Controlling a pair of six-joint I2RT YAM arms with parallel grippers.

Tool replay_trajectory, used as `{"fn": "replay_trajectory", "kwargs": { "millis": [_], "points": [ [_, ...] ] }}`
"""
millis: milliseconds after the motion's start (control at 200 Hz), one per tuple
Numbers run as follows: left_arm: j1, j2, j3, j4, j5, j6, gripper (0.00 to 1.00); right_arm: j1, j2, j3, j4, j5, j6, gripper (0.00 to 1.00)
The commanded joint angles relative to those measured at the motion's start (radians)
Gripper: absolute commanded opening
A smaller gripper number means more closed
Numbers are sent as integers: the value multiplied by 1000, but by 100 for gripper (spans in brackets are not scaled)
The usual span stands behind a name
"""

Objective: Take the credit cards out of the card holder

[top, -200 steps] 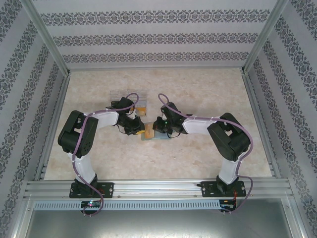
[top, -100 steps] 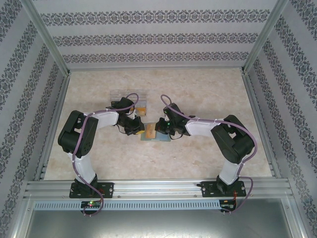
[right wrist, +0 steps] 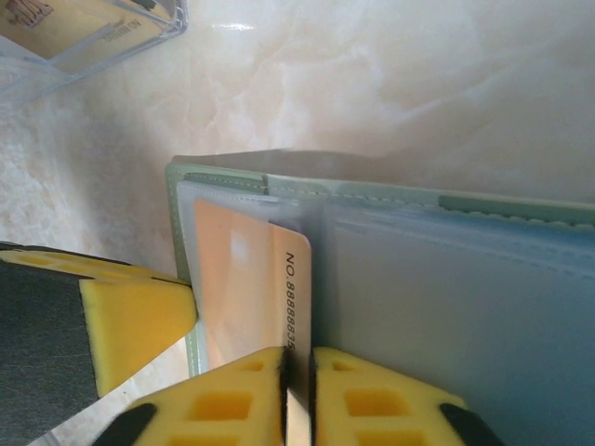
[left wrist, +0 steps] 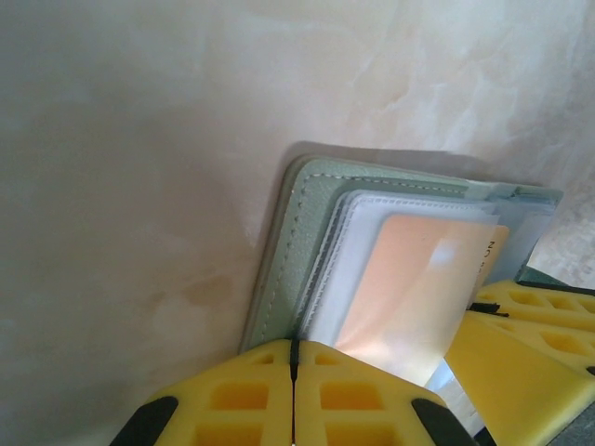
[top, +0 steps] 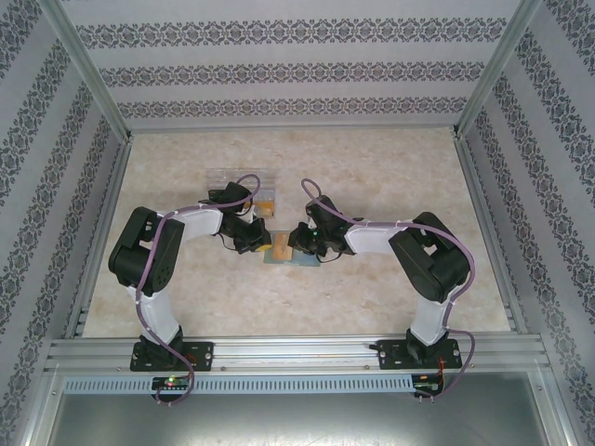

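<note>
Over on the left of the table (top: 372, 167) sits a clear plastic tray (top: 223, 181) with a couple of cards lying in it, just behind the left arm's wrist. The left tool (left wrist: 293, 395) has come down low at the middle of the table, its yellow jaws pressed flat together right against the near edge of the card holder (left wrist: 288, 242). Whether they have nipped a layer of it I cannot tell.

The sage-green holder lies open and flat between the two tools, its clear inner pockets facing up. An orange-yellow card (right wrist: 237, 279) sits in the pocket on the left half, with its printed edge poking out of the pocket's mouth towards the fold.

On the right, the right tool (right wrist: 297, 390) is all but closed, its jaws pinching that exposed edge of the orange card where the number is printed.
</note>
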Motion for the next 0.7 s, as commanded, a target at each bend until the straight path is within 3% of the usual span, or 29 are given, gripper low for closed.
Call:
{"fn": "replay_trajectory", "kwargs": {
  "millis": [0,75,425,525,694],
  "points": [
    [-9,45,-25,-72,-58,13,7,-4,2,15,-6,7,1,7],
    [-7,43,-22,-76,-59,12,7,-6,-23,-2,-17,36,-4,0],
    [-7,-3,4,-64,-35,2,16,-47,-190,-123,-19,127,-36,0],
    [-8,-45,13,-44,-14,-7,24,-57,-246,-156,14,124,-61,0],
    [-7,-148,29,-39,-17,-11,49,-78,-339,-199,78,64,-101,0]
  ]
}}
